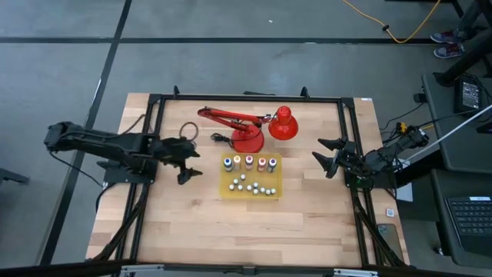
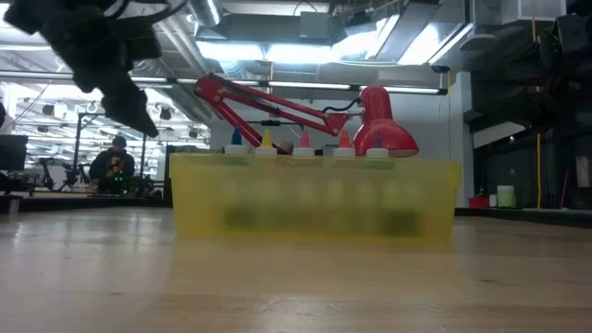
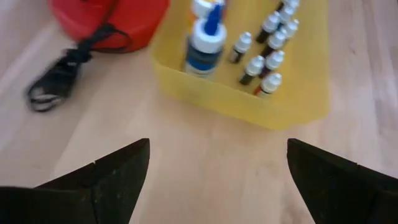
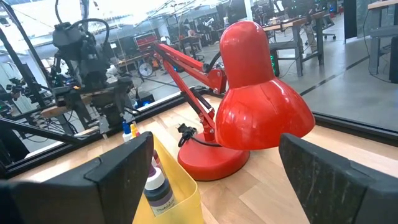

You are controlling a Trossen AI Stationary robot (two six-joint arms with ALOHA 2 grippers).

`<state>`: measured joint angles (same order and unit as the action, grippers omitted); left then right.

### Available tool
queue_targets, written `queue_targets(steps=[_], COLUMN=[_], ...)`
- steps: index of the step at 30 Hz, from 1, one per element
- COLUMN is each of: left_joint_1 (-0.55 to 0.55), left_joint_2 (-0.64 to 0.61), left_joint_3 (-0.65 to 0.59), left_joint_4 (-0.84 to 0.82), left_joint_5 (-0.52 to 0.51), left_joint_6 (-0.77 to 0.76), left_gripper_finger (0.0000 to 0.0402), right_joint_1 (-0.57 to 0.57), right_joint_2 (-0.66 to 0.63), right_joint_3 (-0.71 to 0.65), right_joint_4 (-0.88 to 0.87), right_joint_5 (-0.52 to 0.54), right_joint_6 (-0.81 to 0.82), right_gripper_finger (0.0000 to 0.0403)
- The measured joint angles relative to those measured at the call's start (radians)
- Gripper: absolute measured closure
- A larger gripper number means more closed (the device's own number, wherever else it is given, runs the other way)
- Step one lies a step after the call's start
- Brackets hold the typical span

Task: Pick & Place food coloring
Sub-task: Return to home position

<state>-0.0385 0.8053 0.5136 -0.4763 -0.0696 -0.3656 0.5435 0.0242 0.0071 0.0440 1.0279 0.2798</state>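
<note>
A yellow tray point(image 1: 251, 187) stands mid-table and holds the food coloring bottles point(image 1: 249, 163): a row of larger ones along its far side and several tiny ones point(image 1: 254, 186) lying or standing in its near part. In the left wrist view the blue-capped bottle point(image 3: 204, 43) and the tiny bottles point(image 3: 264, 59) show inside the tray point(image 3: 230, 93). My left gripper point(image 1: 192, 163) hovers open just left of the tray, above the table. My right gripper point(image 1: 327, 152) waits open at the right edge.
A red desk lamp point(image 1: 254, 127) lies behind the tray, its base point(image 1: 247, 138) and shade point(image 1: 283, 125) close to the far bottles, with a black cord point(image 1: 189, 131) coiled to its left. Bare wood lies in front of the tray. A black frame rims the table.
</note>
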Motion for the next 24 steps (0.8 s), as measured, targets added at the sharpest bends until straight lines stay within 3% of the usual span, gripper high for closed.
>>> queue_targets(steps=[7, 24], left_joint_1=[0.05, 0.25], left_joint_2=[-0.23, -0.574], left_joint_3=[-0.128, -0.313], left_joint_4=[0.025, 0.213], left_joint_5=[-0.096, -0.08], left_joint_6=[-0.057, -0.065], left_gripper_finger=[0.0035, 0.0035], right_joint_1=[0.0, 0.0], right_joint_2=[0.0, 0.0], right_joint_3=[0.0, 0.0], right_joint_4=[0.0, 0.0], right_joint_5=[0.0, 0.0], right_joint_6=[0.0, 0.0], right_gripper_finger=[0.0056, 0.0056])
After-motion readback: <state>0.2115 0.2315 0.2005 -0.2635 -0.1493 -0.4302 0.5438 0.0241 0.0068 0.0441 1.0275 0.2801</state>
